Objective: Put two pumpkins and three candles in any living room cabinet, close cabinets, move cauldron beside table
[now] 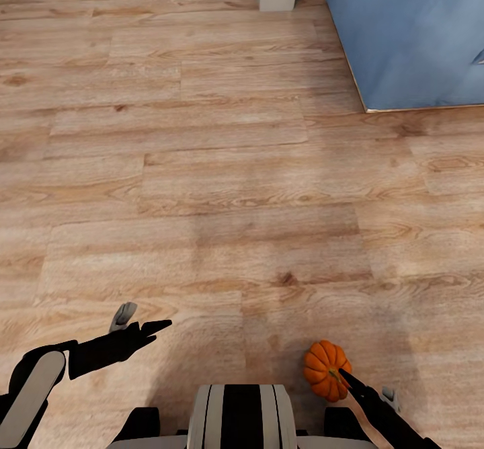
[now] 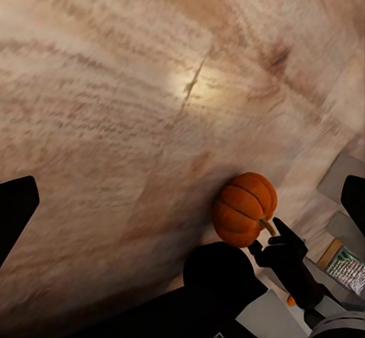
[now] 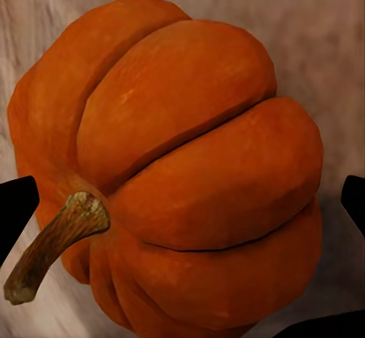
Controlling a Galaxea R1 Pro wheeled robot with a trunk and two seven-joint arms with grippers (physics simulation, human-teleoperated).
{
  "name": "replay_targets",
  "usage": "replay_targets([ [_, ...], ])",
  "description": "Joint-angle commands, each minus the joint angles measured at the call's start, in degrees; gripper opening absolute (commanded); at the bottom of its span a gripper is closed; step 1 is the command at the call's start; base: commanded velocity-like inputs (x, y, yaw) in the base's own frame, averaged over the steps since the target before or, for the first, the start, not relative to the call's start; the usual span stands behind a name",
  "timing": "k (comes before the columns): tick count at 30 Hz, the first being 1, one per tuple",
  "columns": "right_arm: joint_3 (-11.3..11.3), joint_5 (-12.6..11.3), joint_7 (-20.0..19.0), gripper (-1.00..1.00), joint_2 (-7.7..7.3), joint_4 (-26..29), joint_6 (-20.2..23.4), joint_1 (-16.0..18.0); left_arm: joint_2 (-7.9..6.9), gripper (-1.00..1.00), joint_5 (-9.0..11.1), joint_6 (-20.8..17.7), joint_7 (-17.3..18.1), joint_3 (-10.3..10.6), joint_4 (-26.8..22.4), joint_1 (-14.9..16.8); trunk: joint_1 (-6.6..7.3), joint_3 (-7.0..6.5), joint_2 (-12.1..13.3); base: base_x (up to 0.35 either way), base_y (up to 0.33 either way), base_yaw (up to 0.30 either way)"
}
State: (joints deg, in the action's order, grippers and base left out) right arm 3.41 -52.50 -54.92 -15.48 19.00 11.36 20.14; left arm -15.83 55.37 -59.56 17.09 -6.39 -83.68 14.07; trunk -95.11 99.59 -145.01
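The right end effector [image 1: 344, 376] is open at the pumpkin on the floor [image 1: 235, 167]; the left end effector [image 1: 144, 324] is apart.

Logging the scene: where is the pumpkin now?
In the head view, the pumpkin is low on the right, on the wooden floor, at the right gripper.
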Motion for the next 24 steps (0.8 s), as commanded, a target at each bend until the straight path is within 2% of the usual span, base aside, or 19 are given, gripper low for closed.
replay_targets([
  [1,0.2,-0.3,-0.1,1.0,0.01,0.0,0.6,0.0,0.01,1.0,-0.5,-0.2,0.6,-0.1,0.0,0.0,0.01,0.02,0.0,0.001,0.0,0.0],
  [10,0.2,-0.4,0.9,1.0,0.01,0.0,0.7,0.1,0.04,1.0,-0.5,-0.2,0.6,0.0,0.0,0.0,0.01,0.02,0.0,0.0,0.0,0.0],
  [16,0.3,-0.4,4.1,1.0,0.01,0.0,0.8,0.1,0.07,1.0,-0.5,-0.2,0.6,-0.1,0.0,0.0,0.01,0.02,0.0,0.0,0.0,0.0],
  [24,0.3,-0.4,4.8,1.0,0.01,0.0,0.9,0.1,0.1,1.0,-0.5,-0.2,0.6,0.0,0.0,0.0,0.01,0.02,0.0,0.0,0.028,0.0],
])
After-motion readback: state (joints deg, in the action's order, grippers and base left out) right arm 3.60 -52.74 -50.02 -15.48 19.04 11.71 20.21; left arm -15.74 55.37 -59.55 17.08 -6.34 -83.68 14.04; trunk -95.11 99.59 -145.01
